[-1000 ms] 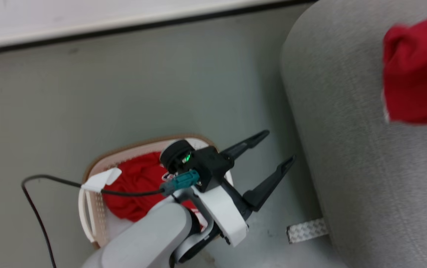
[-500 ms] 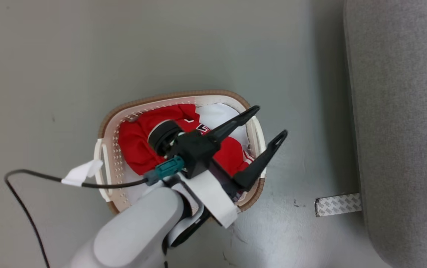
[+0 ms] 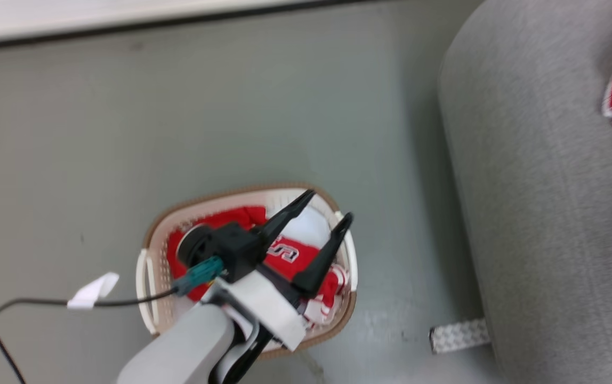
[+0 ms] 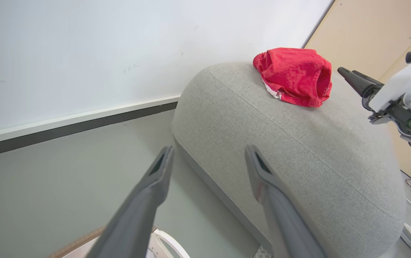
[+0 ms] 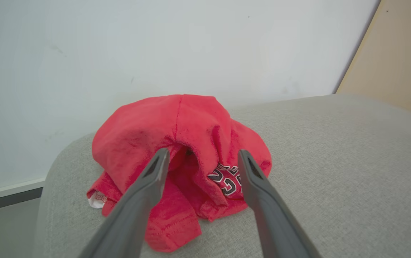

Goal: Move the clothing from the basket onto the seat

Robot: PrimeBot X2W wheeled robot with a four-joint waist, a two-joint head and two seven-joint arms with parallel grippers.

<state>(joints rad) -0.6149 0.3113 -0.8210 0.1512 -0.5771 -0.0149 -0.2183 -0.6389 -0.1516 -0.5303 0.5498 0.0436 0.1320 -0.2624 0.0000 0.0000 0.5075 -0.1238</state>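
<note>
Two long dark fingers of the right gripper (image 5: pixel 202 154) stand spread wide, in the air short of a crumpled red jersey (image 5: pixel 184 143) with black-white lettering; they pinch nothing. That jersey lies heaped on the large grey fabric sofa (image 5: pixel 334 161), near its rounded end. The left gripper (image 3: pixel 327 209) is likewise spread and empty, hanging above the small oval cream-white plastic basket (image 3: pixel 242 191) with perforated walls and a brown rim. Inside the basket lie more red garments (image 3: pixel 284 256) with white trim, beside a pale white cushion (image 3: pixel 308 226). The basket stands on the grey floor (image 3: pixel 178 106), apart from the sofa. A black cable (image 3: pixel 130 303) with a white tag trails from the left arm.
</note>
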